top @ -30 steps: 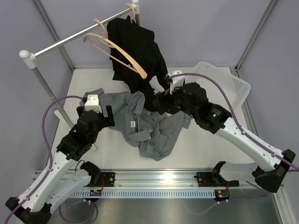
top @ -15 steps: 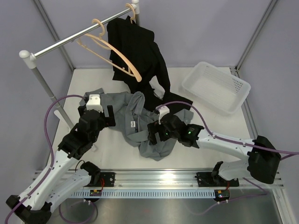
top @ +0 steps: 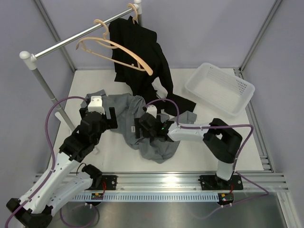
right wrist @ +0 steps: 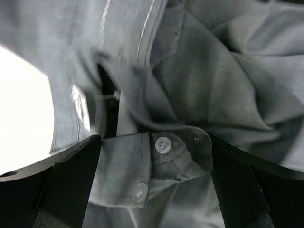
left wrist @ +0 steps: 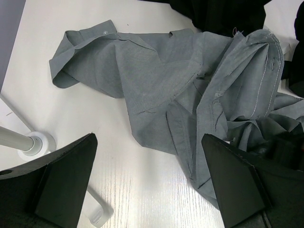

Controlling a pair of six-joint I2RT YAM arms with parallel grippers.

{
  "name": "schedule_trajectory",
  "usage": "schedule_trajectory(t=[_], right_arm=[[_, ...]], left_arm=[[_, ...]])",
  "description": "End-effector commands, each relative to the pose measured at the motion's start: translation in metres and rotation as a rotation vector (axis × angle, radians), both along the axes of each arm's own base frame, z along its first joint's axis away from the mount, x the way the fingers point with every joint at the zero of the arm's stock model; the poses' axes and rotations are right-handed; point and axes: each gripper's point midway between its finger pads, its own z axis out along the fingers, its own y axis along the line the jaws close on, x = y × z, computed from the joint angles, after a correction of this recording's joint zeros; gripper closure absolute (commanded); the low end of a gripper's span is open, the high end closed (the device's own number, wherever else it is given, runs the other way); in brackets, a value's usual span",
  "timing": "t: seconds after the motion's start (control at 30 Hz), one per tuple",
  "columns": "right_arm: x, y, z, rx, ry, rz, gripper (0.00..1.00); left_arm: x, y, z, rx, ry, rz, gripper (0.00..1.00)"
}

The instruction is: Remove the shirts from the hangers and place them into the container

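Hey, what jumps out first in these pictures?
A crumpled grey shirt sprawls on the table, with the right gripper open close over its buttoned cuff. Behind it, a black shirt hangs from the rail next to a bare wooden hanger.

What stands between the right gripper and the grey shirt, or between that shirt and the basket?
Nothing visible between the right gripper and the grey shirt: its open jaws hover over a buttoned cuff. Toward the basket, a trailing end of the black shirt lies in between.
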Motion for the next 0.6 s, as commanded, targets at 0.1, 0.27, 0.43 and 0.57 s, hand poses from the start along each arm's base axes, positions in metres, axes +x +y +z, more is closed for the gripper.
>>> schedule_trajectory(t=[0.1,0.27,0.43,0.57], right_arm=[[0.002,-0.003,-0.04,-0.111,0.054,-0.104,0.05],[-0.016,-0.014,-0.06,-0.148,0.128,-0.071,0.51],[-0.032,-0.038,-0.043,-0.126,0.128,-0.064,1.0],[-0.028,-0.074,0.009,-0.097,0.043,-0.129,1.0]], left_arm=[[0.003,0.003,0.004,0.008,-0.026,0.014,0.01],[0.003,0.004,0.005,0.005,-0.03,0.015,0.01],[0.003,0.003,0.004,0.006,-0.026,0.013,0.01],[0.003,0.003,0.004,0.003,-0.027,0.013,0.01]])
